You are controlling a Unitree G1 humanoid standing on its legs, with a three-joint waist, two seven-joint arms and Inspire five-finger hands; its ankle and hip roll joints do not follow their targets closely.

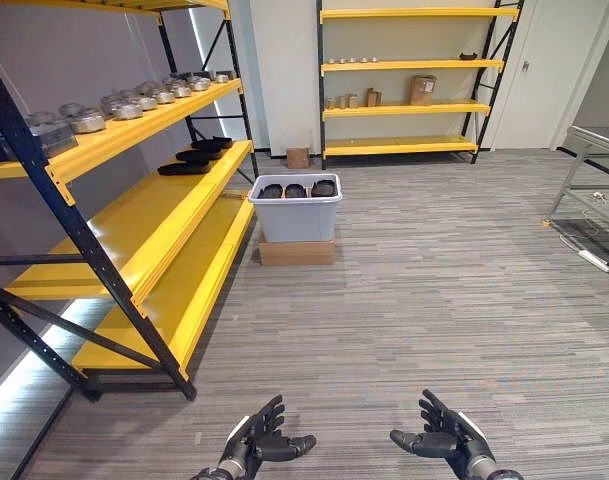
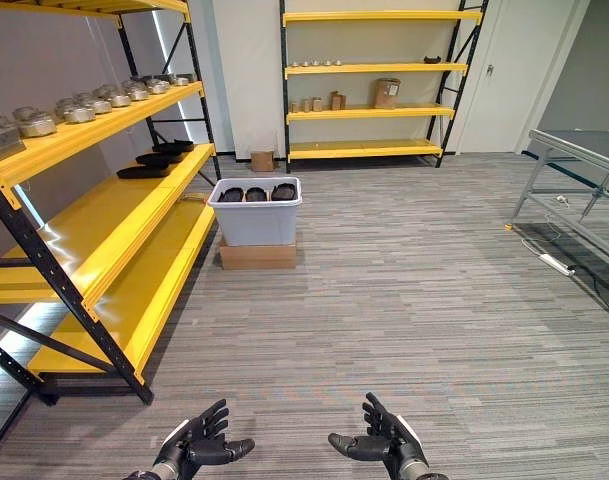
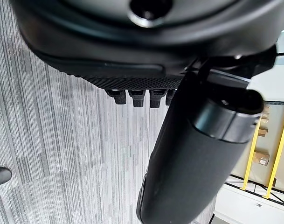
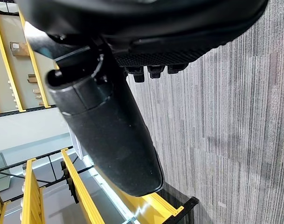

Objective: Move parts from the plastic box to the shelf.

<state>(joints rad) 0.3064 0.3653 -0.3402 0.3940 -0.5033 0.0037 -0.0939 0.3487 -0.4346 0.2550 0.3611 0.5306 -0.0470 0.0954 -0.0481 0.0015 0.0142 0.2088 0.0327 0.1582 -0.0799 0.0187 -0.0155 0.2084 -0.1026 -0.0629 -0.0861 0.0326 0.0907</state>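
A grey plastic box [image 1: 295,218] stands on the floor some way ahead, beside the far end of the yellow shelf [image 1: 144,235]. Three dark round parts [image 1: 296,190] lie in the box. More dark parts [image 1: 194,155] rest on the shelf's middle level. Silver metal parts [image 1: 134,103] line its upper level. My left hand [image 1: 259,438] and right hand [image 1: 442,432] hover well above the carpet, far from the box, both open with fingers spread and holding nothing.
The box sits on a flat cardboard carton [image 1: 296,252]. A second yellow shelf [image 1: 409,80] with small items stands at the back wall, with a small brown box [image 1: 298,157] on the floor near it. A metal table frame [image 1: 594,190] is at the right.
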